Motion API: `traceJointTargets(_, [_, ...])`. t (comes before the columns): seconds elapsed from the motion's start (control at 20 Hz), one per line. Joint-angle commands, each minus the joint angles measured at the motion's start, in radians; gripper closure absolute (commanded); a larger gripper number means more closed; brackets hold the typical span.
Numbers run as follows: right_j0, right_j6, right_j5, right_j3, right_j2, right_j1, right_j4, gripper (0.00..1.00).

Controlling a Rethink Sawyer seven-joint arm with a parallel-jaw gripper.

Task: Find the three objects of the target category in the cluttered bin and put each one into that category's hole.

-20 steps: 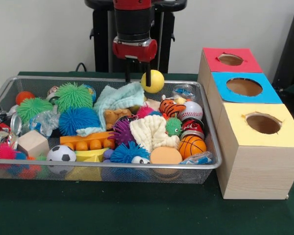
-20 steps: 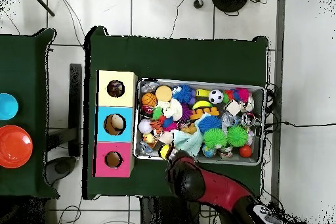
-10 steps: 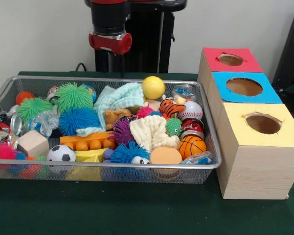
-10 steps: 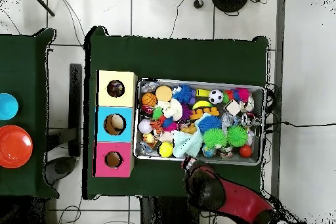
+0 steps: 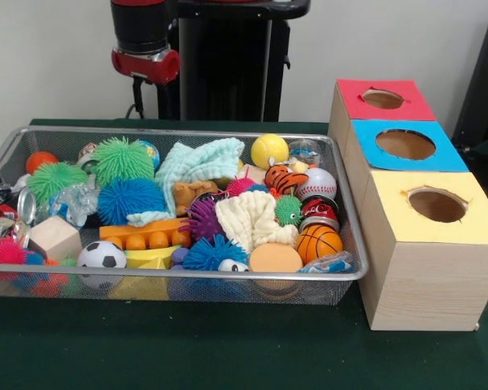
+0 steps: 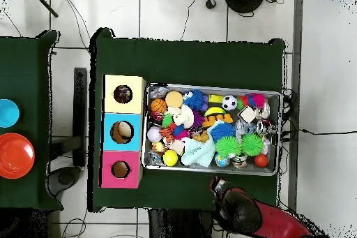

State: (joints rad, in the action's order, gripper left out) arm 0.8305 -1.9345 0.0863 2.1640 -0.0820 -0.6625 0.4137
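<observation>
While the green surface (image 5: 228, 357) carries everything, the wire bin (image 5: 351, 236) takes up most of it, with the wooden box (image 5: 427, 276) just beside it at its right end in the front view. The box has three holes in a row on top: a yellow panel (image 5: 472, 223) nearest the camera, a blue panel (image 5: 366, 134) in the middle and a red panel (image 5: 350, 91) farthest. The arm (image 5: 144, 36) hangs behind the bin's far rail, toward its left half, clear of the toys; in the overhead view the arm (image 6: 251, 216) lies off the bin's edge over the surface. The jaws sit below the red collar against the dark pedestal, and I cannot tell whether they are apart or together.

Inside the bin lie a pale blue cloth (image 5: 199, 162) and a cream cloth (image 5: 248, 219) near the middle. A blue spiky ball (image 5: 130, 199) and two green spiky balls (image 5: 120, 158) fill the left half. The yellow ball (image 5: 269, 151) rests in the bin at the far rail, just right of the blue cloth. A baseball (image 5: 316, 184), a basketball (image 5: 318, 242) and a soccer ball (image 5: 102, 255) also lie among the toys, the first two near the right end, the last at the front left.
</observation>
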Motion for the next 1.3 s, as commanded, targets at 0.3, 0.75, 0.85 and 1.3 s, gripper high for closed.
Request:
traceJointTargets(0.3, [0.042,0.07,0.062,-0.207,-0.065,0.067,0.159,0.0])
traceJointTargets(0.75, [0.033,0.065,0.057,-0.251,-0.062,0.023,0.227,0.0])
traceJointTargets(0.85, [0.043,0.068,0.058,-0.264,-0.073,0.026,0.239,0.0])
traceJointTargets(1.3, [0.059,0.07,0.059,-0.305,-0.075,0.012,0.297,0.0])
